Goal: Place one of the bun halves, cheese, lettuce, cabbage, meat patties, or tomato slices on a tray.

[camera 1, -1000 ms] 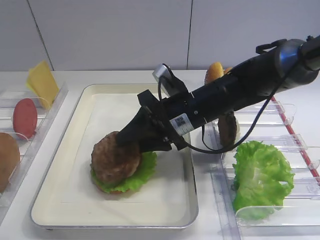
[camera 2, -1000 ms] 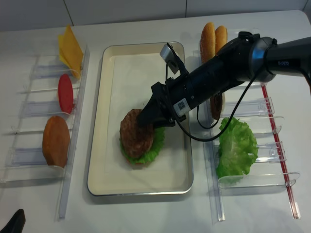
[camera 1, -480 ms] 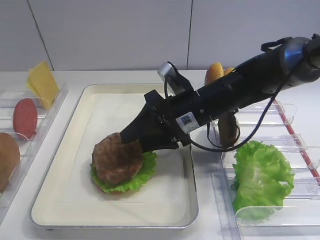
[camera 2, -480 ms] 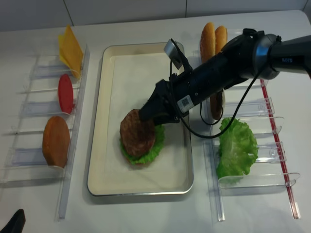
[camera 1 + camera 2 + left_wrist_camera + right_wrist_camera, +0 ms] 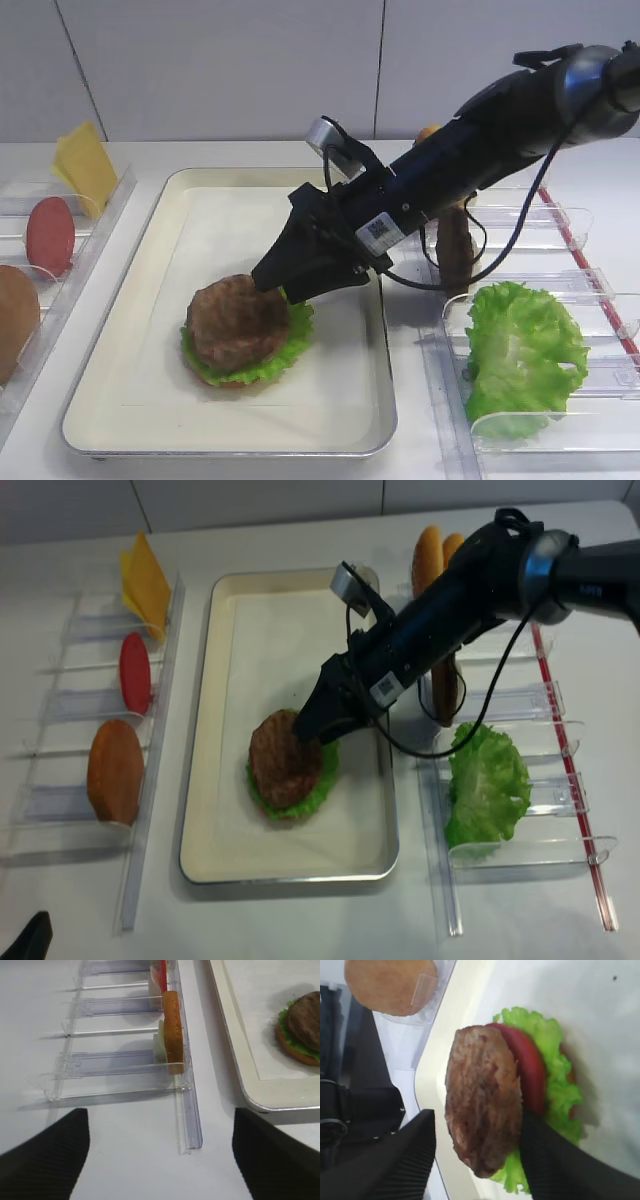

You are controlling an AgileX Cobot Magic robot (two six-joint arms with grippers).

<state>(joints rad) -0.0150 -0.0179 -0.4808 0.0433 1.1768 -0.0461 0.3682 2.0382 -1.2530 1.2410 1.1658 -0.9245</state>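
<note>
Spread wide and gripping nothing, the jaws of the right gripper (image 5: 272,285) hang just off the 1 o'clock edge of the round, rough dark brown meat patty (image 5: 237,323) in the first exterior high view. That patty lies on a frilly green lettuce leaf (image 5: 285,345) inside the large cream-coloured metal tray (image 5: 120,400), at about 7 o'clock of the tray's middle. The placing step looks finished; the next move, by this reading, calls for lifting the arm clear without brushing the stack.

From the right wrist camera, two black ribbed fingers (image 5: 395,1160) flank the patty (image 5: 482,1125) with daylight on the left side only. A smooth red tomato slice (image 5: 530,1072) peeks from under it, above green leaf. What sits at the very bottom is mostly hidden.

From the left wrist camera, the left gripper (image 5: 160,1160) shows as two dark pads cut off at the bottom corners, well apart and empty, over bare table at 6 o'clock of a clear plastic rack (image 5: 120,1067) holding a golden-tan bun half (image 5: 171,1030) on edge.

In the realsense overhead view, the right gripper (image 5: 312,728) covers the patty's (image 5: 283,760) 1 o'clock rim, so contact there cannot be judged.
</note>
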